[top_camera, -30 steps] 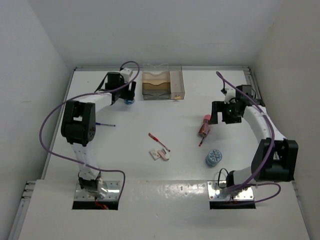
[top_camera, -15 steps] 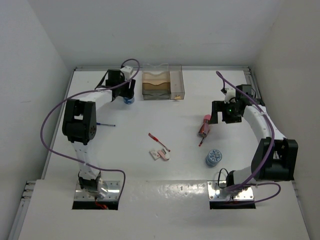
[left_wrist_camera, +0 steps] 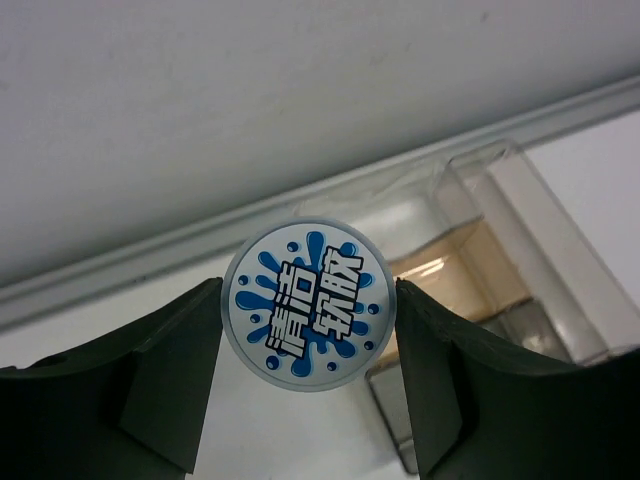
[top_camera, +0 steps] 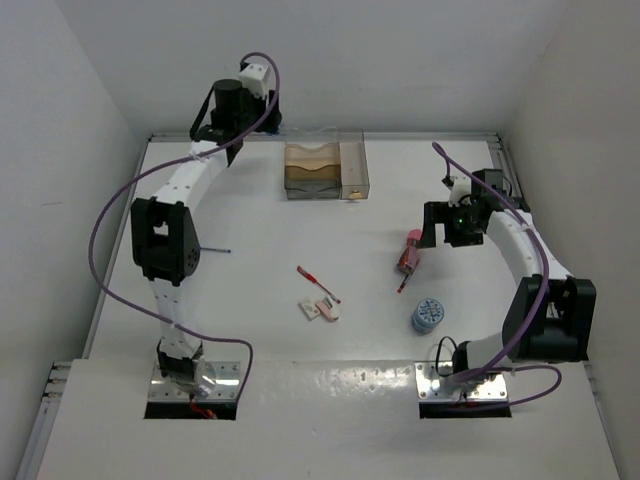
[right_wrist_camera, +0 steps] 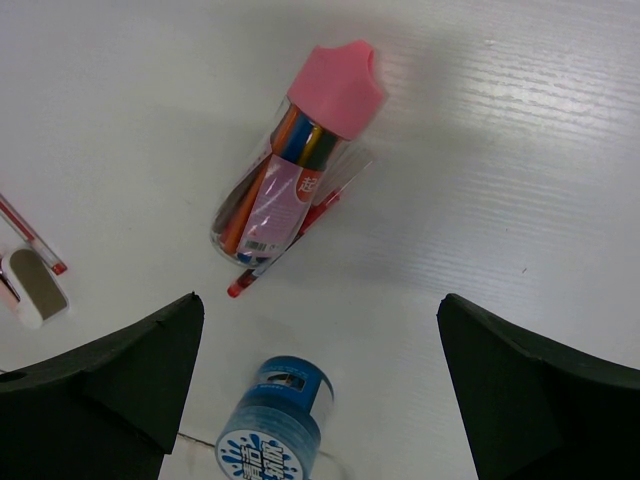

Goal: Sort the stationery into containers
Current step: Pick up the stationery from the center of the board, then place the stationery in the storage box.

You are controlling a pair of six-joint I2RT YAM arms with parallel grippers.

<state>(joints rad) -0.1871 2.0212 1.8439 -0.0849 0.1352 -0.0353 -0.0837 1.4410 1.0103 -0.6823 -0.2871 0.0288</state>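
My left gripper point(top_camera: 255, 120) is raised near the back wall, left of the clear organiser point(top_camera: 325, 170). In its wrist view the left gripper point(left_wrist_camera: 307, 295) is shut on a round blue-and-white jar point(left_wrist_camera: 305, 303), with the organiser point(left_wrist_camera: 490, 260) below to the right. My right gripper point(top_camera: 448, 238) is open and empty, hovering point(right_wrist_camera: 320, 300) over the pink-capped tube of pens point(right_wrist_camera: 300, 170). A red pen point(right_wrist_camera: 285, 255) lies under the tube. The second jar point(right_wrist_camera: 275, 425) stands nearer; it also shows in the top view point(top_camera: 428, 314).
A red pen point(top_camera: 318, 283) and two white-pink erasers point(top_camera: 320, 309) lie mid-table. A blue pen point(top_camera: 212, 249) lies by the left arm. The pink tube point(top_camera: 410, 250) lies left of the right gripper. White walls close in the table's back and sides.
My left gripper has lifted the jar off the table and risen toward the back wall. The right arm and the loose items have not moved.
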